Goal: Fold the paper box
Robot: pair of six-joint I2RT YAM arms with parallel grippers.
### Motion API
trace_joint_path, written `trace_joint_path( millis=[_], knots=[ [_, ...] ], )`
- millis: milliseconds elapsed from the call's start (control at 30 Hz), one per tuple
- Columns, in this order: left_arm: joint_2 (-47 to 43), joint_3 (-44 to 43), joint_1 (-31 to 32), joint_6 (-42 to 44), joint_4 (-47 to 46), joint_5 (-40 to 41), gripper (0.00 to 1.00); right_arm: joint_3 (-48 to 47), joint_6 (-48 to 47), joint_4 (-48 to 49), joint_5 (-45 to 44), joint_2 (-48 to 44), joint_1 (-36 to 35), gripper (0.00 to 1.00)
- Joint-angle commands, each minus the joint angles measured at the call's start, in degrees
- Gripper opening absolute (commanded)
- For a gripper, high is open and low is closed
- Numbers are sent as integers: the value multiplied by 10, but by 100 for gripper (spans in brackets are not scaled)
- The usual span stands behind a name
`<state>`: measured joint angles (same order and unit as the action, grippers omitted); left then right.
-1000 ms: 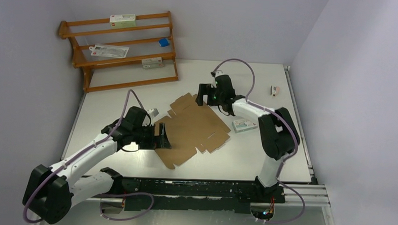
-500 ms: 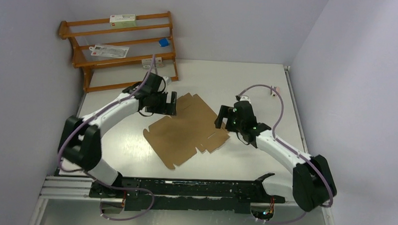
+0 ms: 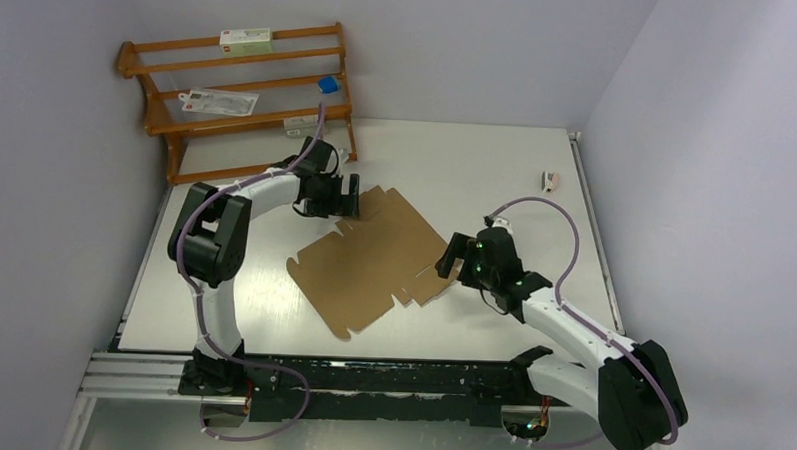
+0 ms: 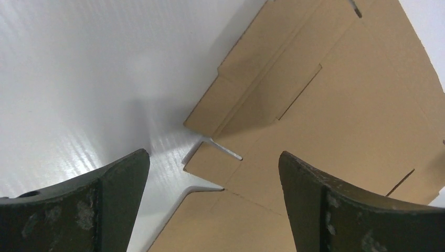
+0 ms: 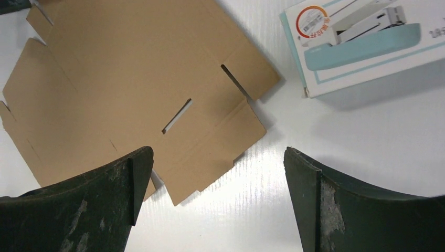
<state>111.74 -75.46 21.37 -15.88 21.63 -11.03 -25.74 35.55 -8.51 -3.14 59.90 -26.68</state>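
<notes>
Paper box point(image 3: 378, 259) lies on table point(image 3: 477, 168), rack point(image 3: 261, 165) behind-left.

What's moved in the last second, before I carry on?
The left pincer swung from the near-left edge of the paper box to its far-left corner. The right pincer pulled back from the far edge to the right-hand tabs. Both open, holding nothing. The box stayed flat, unfolded.

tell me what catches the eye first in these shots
The unfolded paper box, a flat brown cardboard sheet, lies in the middle of the table. The left pincer hangs open over its far-left corner and the right pincer open over its right edge, beside a white-and-teal carton. A wooden rack stands at the table's far left.
</notes>
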Motion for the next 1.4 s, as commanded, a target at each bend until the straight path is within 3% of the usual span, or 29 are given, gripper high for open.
trace_joint_path(
  millis=[0, 467, 933, 1133, 1367],
  knots=[
    [-10, 36, 1, -18, -61, -56, 98, 10, 18, 59, 24, 30, 3, 100],
    [-170, 248, 15, -56, -84, -62, 98, -90, -14, 138, 55, 216, 2, 100],
    [-384, 409, 46, -146, -94, -59, 98, -289, -66, 173, 125, 431, 1, 100],
    [-463, 399, 42, -148, -18, 30, 98, -364, -115, 111, 105, 442, 1, 100],
    [-488, 309, 18, -77, 65, 109, 98, -277, -128, 68, 47, 339, 8, 100]
  ],
)
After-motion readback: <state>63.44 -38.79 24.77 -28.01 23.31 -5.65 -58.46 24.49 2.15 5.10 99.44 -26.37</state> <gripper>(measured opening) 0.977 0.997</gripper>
